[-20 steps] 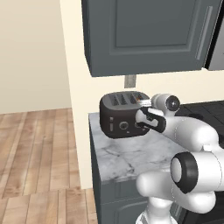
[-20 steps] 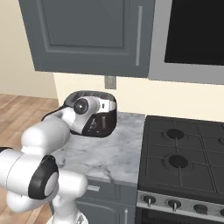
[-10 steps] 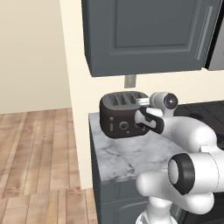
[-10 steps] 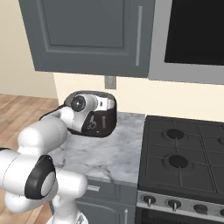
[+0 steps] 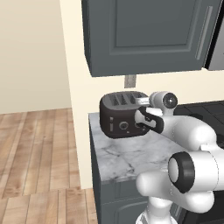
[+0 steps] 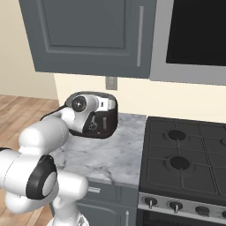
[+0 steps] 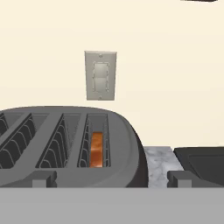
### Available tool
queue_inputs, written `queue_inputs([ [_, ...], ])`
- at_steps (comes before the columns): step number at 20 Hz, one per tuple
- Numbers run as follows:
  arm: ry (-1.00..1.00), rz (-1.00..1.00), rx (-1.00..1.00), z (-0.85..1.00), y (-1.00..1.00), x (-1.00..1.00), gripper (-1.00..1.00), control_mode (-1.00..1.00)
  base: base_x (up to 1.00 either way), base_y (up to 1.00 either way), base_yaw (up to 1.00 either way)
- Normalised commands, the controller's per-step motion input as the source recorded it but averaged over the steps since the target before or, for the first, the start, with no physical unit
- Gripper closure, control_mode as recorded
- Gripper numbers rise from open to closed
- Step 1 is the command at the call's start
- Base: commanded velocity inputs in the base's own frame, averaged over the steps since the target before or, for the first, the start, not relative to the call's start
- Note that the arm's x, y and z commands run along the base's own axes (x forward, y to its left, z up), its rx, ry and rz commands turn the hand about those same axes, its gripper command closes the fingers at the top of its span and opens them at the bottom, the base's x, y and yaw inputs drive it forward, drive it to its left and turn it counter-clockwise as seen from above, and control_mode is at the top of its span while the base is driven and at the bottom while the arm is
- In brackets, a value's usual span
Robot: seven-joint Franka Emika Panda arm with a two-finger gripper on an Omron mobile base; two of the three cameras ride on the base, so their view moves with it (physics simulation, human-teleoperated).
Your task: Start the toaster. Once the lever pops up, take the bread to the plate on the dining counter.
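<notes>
The toaster (image 5: 121, 117) stands at the back of a narrow marble-topped desk (image 5: 127, 157), close to the cream wall and under a dark grey wall cabinet (image 5: 144, 35). In the left base view it sits at about 10 o'clock from the arm's big elbow joint, its long face with two round knobs turned toward the camera.

In the hand view the toaster (image 7: 65, 148) fills the lower half, slots running away from the camera, and the bread (image 7: 96, 149) shows as an orange-brown slice sunk deep in the rightmost slot, at about 6 o'clock from the wall outlet (image 7: 100, 75). The outlet sits on the wall straight above the toaster, near 12 o'clock.

The gripper (image 7: 112, 178) stands wide open and holds nothing: its two dark fingertips (image 7: 43, 178) rise far apart at the bottom of the hand view, one over the toaster's near edge, the other over the bare marble beside it. Whether either tip touches the toaster cannot be told.

In the right base view the hand covers much of the toaster (image 6: 108, 126), and a black stove (image 6: 185, 154) lies to the desk's 3 o'clock side, just beside it.
</notes>
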Motion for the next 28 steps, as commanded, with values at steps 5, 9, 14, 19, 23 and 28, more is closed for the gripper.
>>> queue_inputs([
  [5, 0.00, 0.00, 0.00, 0.00, 0.00, 0.12, -1.00, -1.00, 0.00, 0.00, 0.00],
  [9, 0.00, 0.00, 0.00, 0.00, 0.04, 0.10, -1.00, -1.00, 0.00, 0.00, 0.00],
  [14, 0.00, 0.00, 0.00, 0.00, 0.07, 0.03, -1.00, -1.00, 0.00, 0.00, 0.00],
  [19, 0.00, 0.00, 0.00, 0.00, 0.05, 0.01, -1.00, -1.00, 0.00, 0.00, 0.00],
  [23, 0.00, 0.01, 0.00, 0.00, 0.01, 0.03, -1.00, -1.00, 0.00, 0.00, 0.00],
  [28, 0.00, 0.04, 0.00, 0.00, 0.04, 0.06, -1.00, -1.00, 0.00, 0.00, 0.00],
])
